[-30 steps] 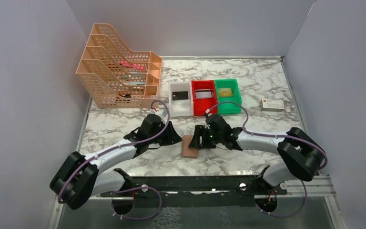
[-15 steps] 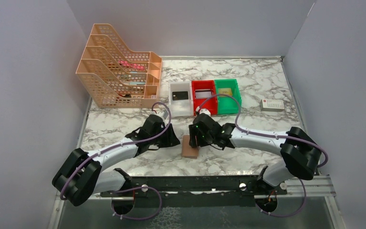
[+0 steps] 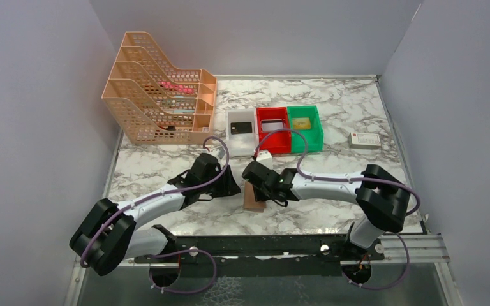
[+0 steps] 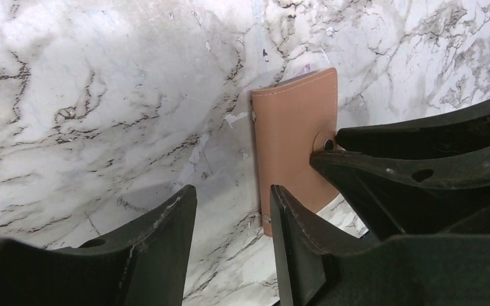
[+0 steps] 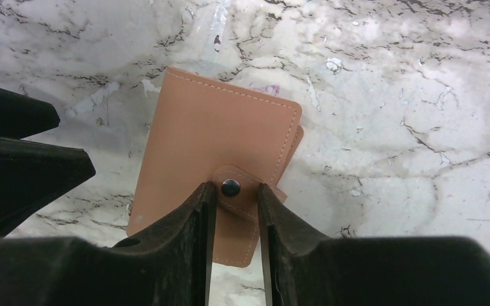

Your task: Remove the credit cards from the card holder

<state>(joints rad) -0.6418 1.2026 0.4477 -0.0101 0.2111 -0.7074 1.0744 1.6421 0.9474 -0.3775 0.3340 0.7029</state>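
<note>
Two arms reach in from the near edge of the marble counter (image 3: 166, 167), and their two end effectors meet over the one card holder (image 5: 217, 140). It lies closed and flat near the middle of the counter, a little toward the near side.

The left end effector (image 4: 233, 203) sits at the holder's left edge. Its fingers stand partly apart with only bare counter between them, so it holds nothing. Its right finger overlaps the holder's near left corner.

The right end effector (image 5: 233, 191) comes in from the right. Its fingers are drawn in narrow on the snap tab (image 5: 235, 175), one against each side, with the stud between the tips.

Farther back stand three small bins in a row, touching. On the left, the white bin (image 3: 242, 146) holds one black card (image 3: 241, 127). In the middle, the red bin (image 3: 261, 141) holds a pale flat thing. On the right, the green bin (image 3: 316, 139) holds a tan flat thing. The right arm's lilac cable (image 3: 290, 132) loops over the red bin's near part.

To the right of the bins, apart from them, lies one small white box (image 3: 364, 140) with a red mark. At the far left stands one peach mesh file rack (image 3: 159, 108) with stepped tiers, and pink items show in its slots.
</note>
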